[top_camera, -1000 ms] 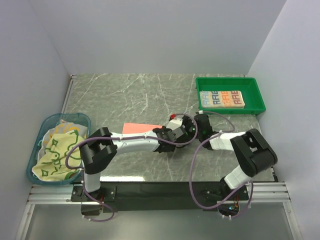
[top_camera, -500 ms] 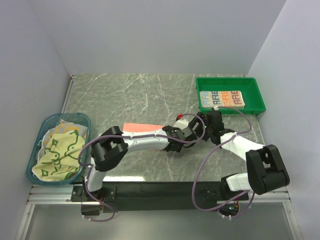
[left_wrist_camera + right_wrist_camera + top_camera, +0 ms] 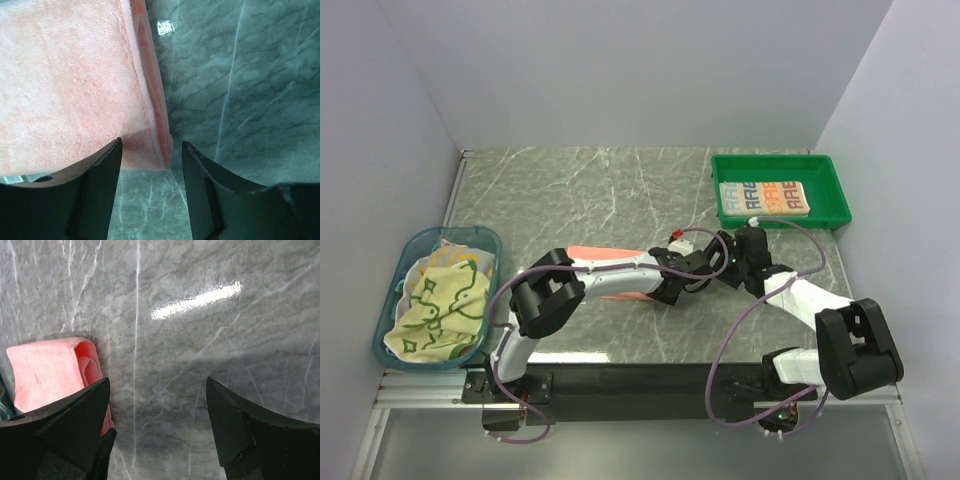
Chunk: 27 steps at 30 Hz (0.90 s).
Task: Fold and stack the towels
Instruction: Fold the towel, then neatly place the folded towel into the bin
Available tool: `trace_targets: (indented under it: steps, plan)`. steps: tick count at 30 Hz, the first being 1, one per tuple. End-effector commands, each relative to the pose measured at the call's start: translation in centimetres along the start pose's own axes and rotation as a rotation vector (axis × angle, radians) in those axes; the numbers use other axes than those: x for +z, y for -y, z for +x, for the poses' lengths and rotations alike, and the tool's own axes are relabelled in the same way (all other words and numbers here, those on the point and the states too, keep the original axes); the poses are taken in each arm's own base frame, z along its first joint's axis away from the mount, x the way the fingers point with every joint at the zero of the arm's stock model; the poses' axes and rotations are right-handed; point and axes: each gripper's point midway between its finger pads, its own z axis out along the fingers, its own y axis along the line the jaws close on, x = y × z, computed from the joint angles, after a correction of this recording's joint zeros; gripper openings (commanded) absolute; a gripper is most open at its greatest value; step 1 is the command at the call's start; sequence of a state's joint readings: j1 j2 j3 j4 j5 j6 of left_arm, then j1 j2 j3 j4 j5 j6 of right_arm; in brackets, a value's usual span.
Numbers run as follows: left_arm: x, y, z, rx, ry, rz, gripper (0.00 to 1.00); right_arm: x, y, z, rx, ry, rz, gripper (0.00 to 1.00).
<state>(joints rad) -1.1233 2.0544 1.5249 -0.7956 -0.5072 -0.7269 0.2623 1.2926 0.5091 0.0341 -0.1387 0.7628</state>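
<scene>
Fold of the pink towel apparently finished; it lies folded at mid-table. Left gripper — jaws parted, straddling the towel's right edge, pinching nothing. Right gripper — jaws spread wide over bare marble just right of that edge. Likely next move: grasp the towel without undoing it and stack it on the cream towel in the far-right tray; frog towels wait in the left basket.
</scene>
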Motion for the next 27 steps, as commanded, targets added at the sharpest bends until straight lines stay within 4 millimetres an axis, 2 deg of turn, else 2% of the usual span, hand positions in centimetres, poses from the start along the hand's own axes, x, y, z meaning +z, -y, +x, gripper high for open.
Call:
trace_targets:
  steps: [1,6,8,12,14,17,18,19,27]
  plan:
    - [0.0,0.6,0.0,-0.017,-0.036,0.022,0.56,-0.5,-0.5,-0.9,-0.014,0.041,-0.035,0.84]
    - [1.8,0.0,0.9,-0.029,-0.088,0.006,0.55,-0.5,-0.7,-0.6,-0.013,0.033,-0.054,0.84]
    - [2.2,-0.1,1.0,-0.028,-0.093,-0.005,0.51,-0.6,-0.7,-0.5,-0.017,0.032,-0.056,0.84]
    - [2.7,0.0,2.0,-0.020,-0.117,0.004,0.36,-0.8,-1.2,-0.4,-0.014,0.029,-0.080,0.84]
    - [3.1,-0.1,2.6,-0.019,-0.132,0.003,0.33,-0.8,-1.6,-0.5,-0.012,0.026,-0.104,0.83]
    - [3.5,-0.2,3.1,-0.017,-0.149,0.011,0.15,-0.8,-2.8,0.0,0.008,-0.004,-0.166,0.83]
    - [3.7,-0.3,3.3,-0.022,-0.151,0.018,0.04,-0.7,-3.2,0.6,0.028,-0.034,-0.190,0.83]
    - [3.8,-0.4,3.3,-0.028,-0.155,0.025,0.01,-0.6,-3.4,0.9,0.041,-0.049,-0.202,0.83]
    - [2.3,-0.4,1.4,-0.067,-0.093,0.090,0.01,0.9,-5.9,3.6,0.152,-0.171,-0.272,0.83]
